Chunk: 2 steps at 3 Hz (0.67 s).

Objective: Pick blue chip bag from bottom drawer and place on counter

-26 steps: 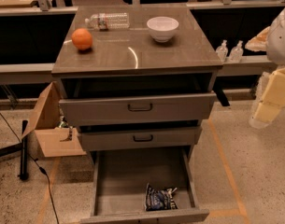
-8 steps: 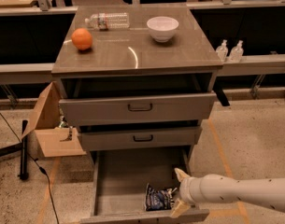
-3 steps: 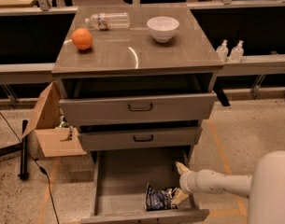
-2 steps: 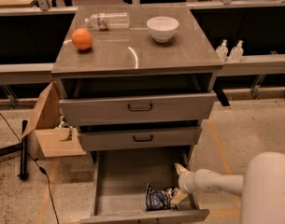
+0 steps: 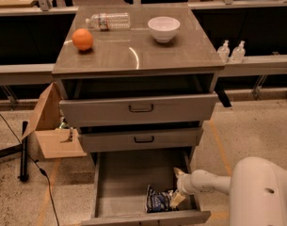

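Gripper down in the open bottom drawer, beside the blue chip bag
Cardboard box low at far left; orange, lying water bottle and white bowl on the counter; bag flat at the front right of the drawer; fingers spread apart just right of it, lower one at the bag's edge, nothing clamped; white arm reaching in from the right

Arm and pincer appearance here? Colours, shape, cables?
The arm is glossy white: a bulky rounded shell narrowing to a slim tube. The pincer, in the bottom drawer, has two tan fingers. No cables visible.
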Each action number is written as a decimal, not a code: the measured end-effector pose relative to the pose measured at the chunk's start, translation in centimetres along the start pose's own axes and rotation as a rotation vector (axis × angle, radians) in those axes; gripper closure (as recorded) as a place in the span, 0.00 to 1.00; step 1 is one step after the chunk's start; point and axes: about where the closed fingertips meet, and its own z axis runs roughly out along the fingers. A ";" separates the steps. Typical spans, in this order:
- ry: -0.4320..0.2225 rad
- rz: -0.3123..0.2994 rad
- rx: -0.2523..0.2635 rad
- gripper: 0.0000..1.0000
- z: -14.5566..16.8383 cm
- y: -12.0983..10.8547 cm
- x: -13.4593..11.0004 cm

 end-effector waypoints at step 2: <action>-0.018 0.029 -0.074 0.00 3.6 2.0 0.1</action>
